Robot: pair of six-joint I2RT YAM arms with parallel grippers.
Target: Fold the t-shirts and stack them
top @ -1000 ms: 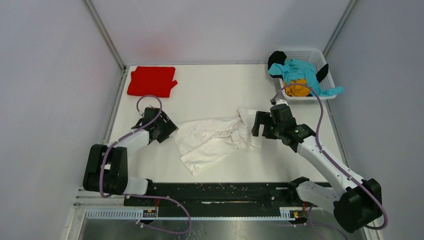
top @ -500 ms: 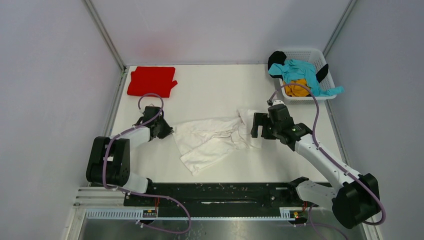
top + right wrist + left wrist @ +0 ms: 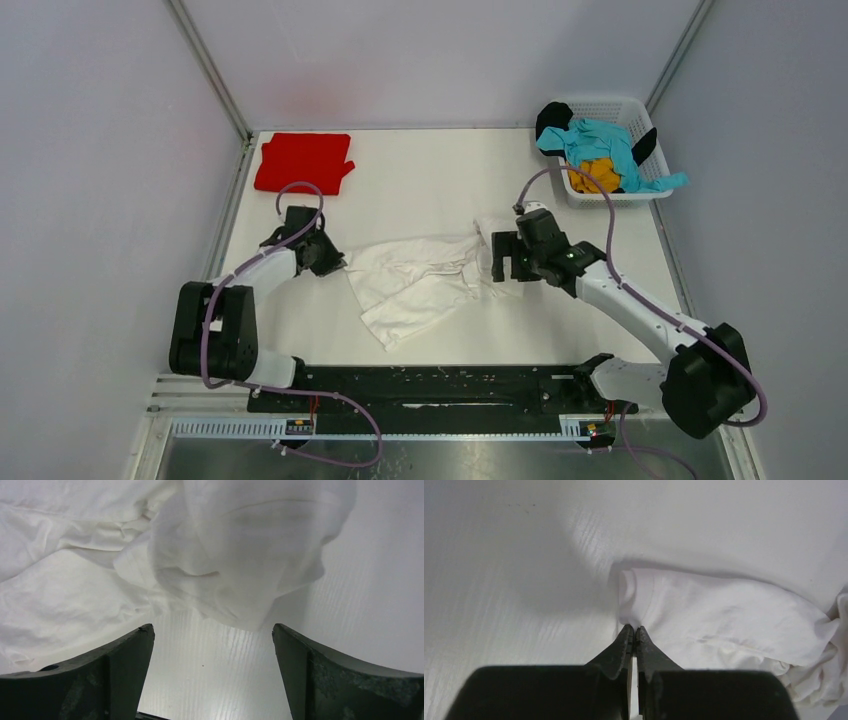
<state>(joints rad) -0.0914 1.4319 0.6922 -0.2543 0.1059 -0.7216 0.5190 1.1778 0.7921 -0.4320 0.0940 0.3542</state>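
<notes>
1. White t-shirt (image 3: 420,280): I see it near the middle of the table (image 3: 430,180), between the two arms. It is not flat. The body is a crumpled, roughly triangular sheet running from near left to far right. The right end is bunched into a soft rounded lump with rolled hems. The cloth is thin, matte and finely creased.

2. Left gripper (image 3: 634,630): its black, tapered fingers are clenched on the shirt's left edge. In the left wrist view the tips meet on a small upright fold of hem. A shadow under the cloth beside them shows that this edge stands slightly off the table.

3. Right gripper (image 3: 212,627): released, jaws spread wide. It is just near of the bunched right end. The wrist view shows bare table between the two dark fingers (image 3: 125,655), with the lump of cloth just beyond the tips, not touched by them.

4. Red t-shirt (image 3: 303,162): folded into a flat rectangle at the far left corner, well apart from the white one. One corner sticks out at its right side.

5. Basket (image 3: 600,105): white plastic lattice, rectangular, at the far right corner. It holds a teal t-shirt (image 3: 600,140) draped on top and spilling over the near right rim, an orange t-shirt (image 3: 597,175) beneath it, and a black t-shirt (image 3: 552,118) hanging over the left end.

6. Table: white, with a fine ribbed grain visible in both wrist views.
</notes>
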